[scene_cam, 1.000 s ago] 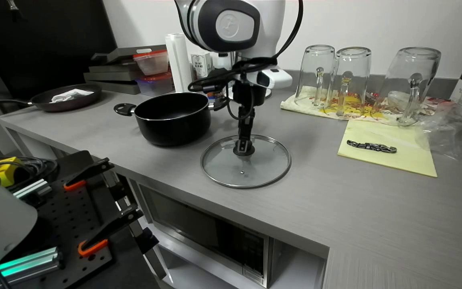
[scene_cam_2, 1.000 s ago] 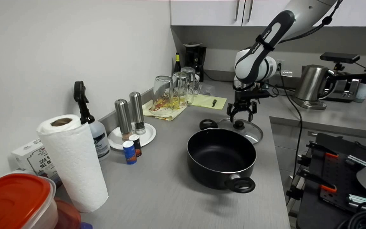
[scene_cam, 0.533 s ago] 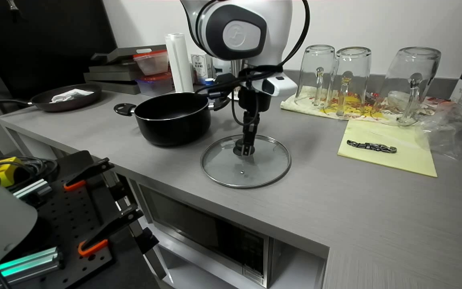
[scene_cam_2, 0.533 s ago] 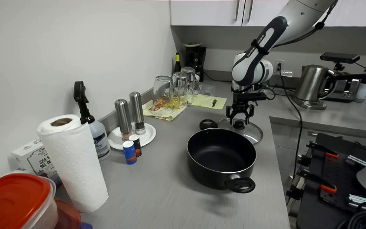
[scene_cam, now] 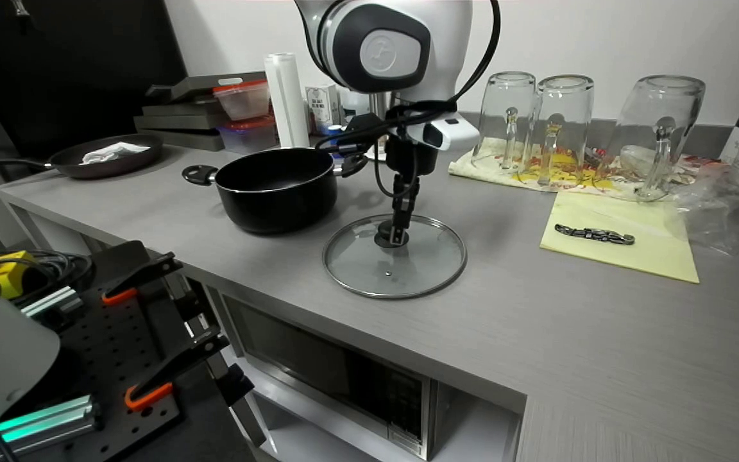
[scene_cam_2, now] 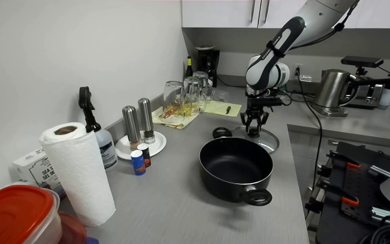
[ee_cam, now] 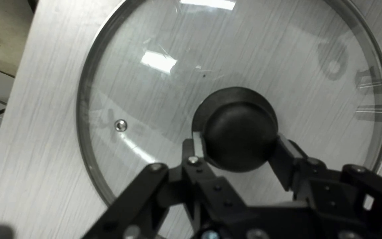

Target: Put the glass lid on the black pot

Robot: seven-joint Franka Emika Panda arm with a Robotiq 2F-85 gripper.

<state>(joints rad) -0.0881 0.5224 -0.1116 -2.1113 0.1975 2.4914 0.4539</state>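
The glass lid (scene_cam: 424, 269) lies flat on the grey counter, a clear disc with a metal rim. Its black knob (ee_cam: 240, 132) stands between the fingers of my gripper (ee_cam: 239, 140) in the wrist view, with one finger pressed to each side. From above, the gripper (scene_cam_2: 253, 128) reaches down onto the knob in both exterior views. The black pot (scene_cam_2: 234, 184) stands upright and uncovered beside the lid, with nothing in it. One pot handle (scene_cam_2: 222, 132) points toward the lid and comes close to its rim.
Upturned glass mugs (scene_cam: 645, 131) stand on a cloth along the wall, with a yellow sheet (scene_cam: 629, 247) in front. A frying pan (scene_cam: 110, 165) sits past the pot. Pepper mills (scene_cam_2: 132, 125) and a paper towel roll (scene_cam_2: 80, 176) line the wall. The counter's front edge runs near the lid.
The gripper's fingers have come together onto the knob. In an exterior view the gripper has drifted a little to the right, and the lid has shifted very slightly. The pot has stayed put.
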